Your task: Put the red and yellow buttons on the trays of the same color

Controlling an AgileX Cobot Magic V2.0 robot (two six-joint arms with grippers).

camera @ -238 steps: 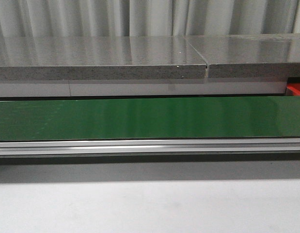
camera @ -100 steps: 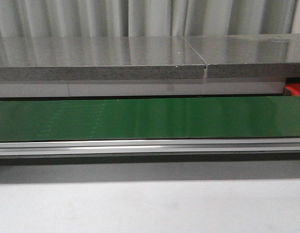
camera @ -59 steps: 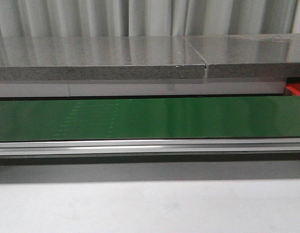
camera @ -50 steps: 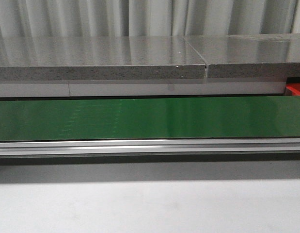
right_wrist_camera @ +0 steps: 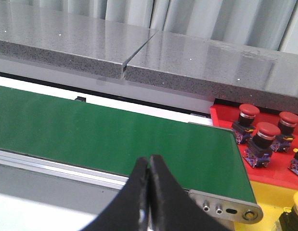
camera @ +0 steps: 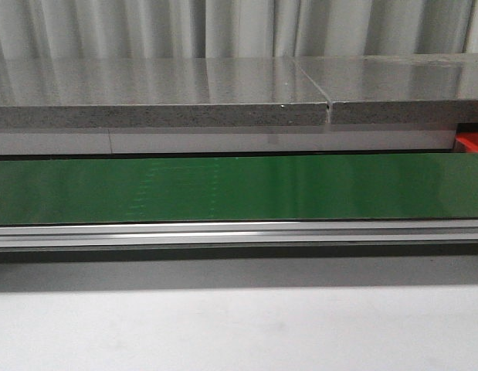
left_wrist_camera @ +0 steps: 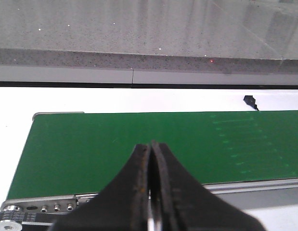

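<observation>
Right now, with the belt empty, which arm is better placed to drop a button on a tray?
Right, probably: its shut pincer hangs near the belt end beside the red tray.

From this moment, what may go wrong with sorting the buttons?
1. Both the left gripper and the right gripper are shut; a button arriving on the belt might pass before either opens.
2. The red tray already holds several red buttons close together, so placing another may knock them.
3. The red and yellow trays touch, so a loose release may land on the wrong colour.
</observation>
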